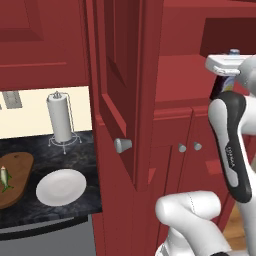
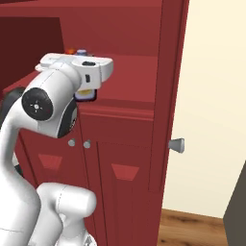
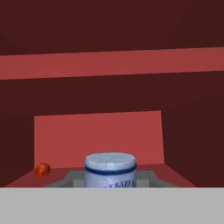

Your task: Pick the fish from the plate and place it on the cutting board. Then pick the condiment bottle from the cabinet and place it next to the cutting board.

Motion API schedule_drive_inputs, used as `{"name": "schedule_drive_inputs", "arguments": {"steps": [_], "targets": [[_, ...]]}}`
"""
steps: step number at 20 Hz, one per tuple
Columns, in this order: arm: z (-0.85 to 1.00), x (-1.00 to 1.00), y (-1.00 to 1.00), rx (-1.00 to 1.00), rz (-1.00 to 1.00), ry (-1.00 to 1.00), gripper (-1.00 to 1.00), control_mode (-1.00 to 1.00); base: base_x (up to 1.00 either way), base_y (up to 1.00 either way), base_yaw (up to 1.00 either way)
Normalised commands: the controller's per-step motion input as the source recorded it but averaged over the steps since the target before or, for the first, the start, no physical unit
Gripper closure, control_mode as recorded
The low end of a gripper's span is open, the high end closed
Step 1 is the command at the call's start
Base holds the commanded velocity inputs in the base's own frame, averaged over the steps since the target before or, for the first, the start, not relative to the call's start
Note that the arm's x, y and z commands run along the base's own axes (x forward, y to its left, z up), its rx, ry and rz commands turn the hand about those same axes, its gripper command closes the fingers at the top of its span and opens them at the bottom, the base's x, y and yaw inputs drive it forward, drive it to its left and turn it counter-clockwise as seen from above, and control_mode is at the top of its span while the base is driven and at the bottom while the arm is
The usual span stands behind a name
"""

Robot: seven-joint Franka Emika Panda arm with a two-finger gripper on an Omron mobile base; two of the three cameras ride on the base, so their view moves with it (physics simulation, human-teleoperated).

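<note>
We see our tool (image 3: 110, 186) clenched on the bottle (image 3: 110, 170) in the cabinet (image 1: 175, 75) recess, while the fish (image 1: 4, 179) lies on the board (image 1: 15, 177) beside the plate (image 1: 61, 187).

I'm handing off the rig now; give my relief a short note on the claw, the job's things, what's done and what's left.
Claw: shut on the condiment bottle in the cabinet shelf recess.
Fish: on the cutting board, beside the bare plate on the counter.
Done: fish moved.
Left: carry the bottle out and set it next to the board.
</note>
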Motion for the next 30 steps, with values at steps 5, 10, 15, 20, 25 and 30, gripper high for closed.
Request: {"name": "schedule_drive_inputs", "arguments": {"steps": [5, 10, 15, 20, 25, 30], "targets": [[0.01, -0.62, 0.00, 0.00, -0.01, 0.00, 1.00, -1.00, 0.00, 0.00, 0.00], [0.07, -0.64, 0.00, 0.00, -0.02, 0.00, 1.00, -1.00, 0.00, 0.00, 0.00], [0.07, -0.71, 0.00, 0.00, -0.04, 0.00, 1.00, -1.00, 0.00, 0.00, 0.00], [0.02, -0.76, 0.00, 0.00, -0.05, 0.00, 1.00, -1.00, 0.00, 0.00, 0.00], [0.00, -0.75, 0.00, 0.00, -0.05, 0.02, 1.00, -1.00, 0.00, 0.00, 0.00], [0.00, -0.70, 0.00, 0.00, -0.03, 0.02, 1.00, -1.00, 0.00, 0.00, 0.00]]}}
